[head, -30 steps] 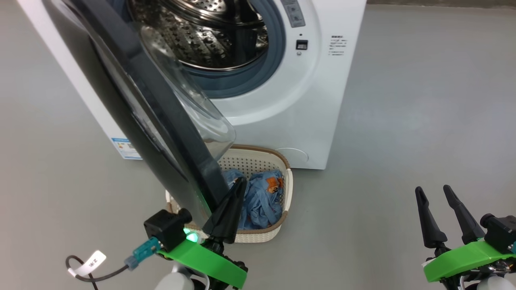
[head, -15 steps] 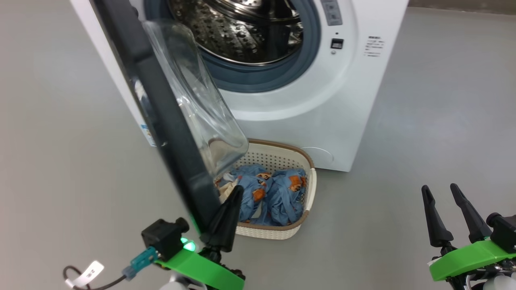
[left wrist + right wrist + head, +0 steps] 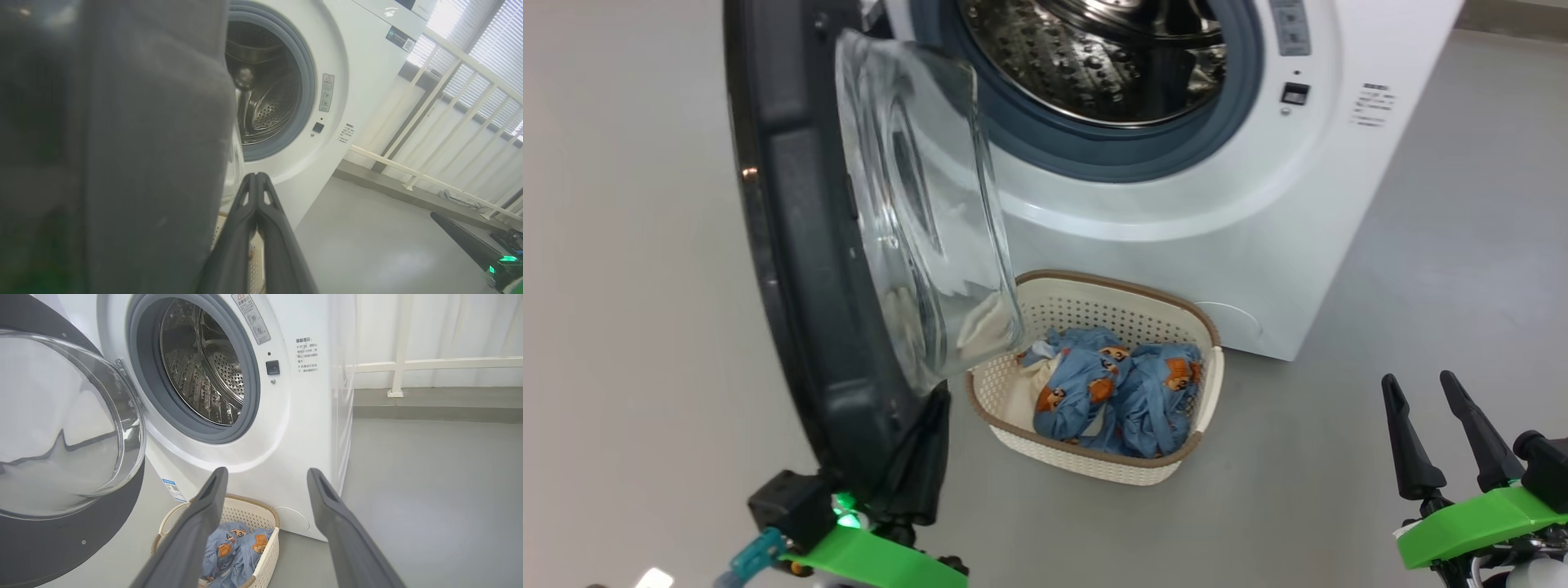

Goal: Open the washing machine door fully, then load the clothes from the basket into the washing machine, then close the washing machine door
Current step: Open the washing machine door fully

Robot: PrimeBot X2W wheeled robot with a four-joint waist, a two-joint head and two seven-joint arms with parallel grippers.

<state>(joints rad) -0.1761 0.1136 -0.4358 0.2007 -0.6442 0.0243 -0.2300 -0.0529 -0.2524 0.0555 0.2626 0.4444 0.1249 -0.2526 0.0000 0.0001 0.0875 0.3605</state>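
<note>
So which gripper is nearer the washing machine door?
Left. The left gripper, shut, is at the lower rim of the washing machine door; the right gripper hangs open well to the right, past the basket.

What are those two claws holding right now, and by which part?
Nothing is held. The left gripper is shut on nothing and lies against the washing machine door's lower rim; the right gripper stands open and empty.

One washing machine [image 3: 1176, 237], one basket [image 3: 1082, 314]
</note>
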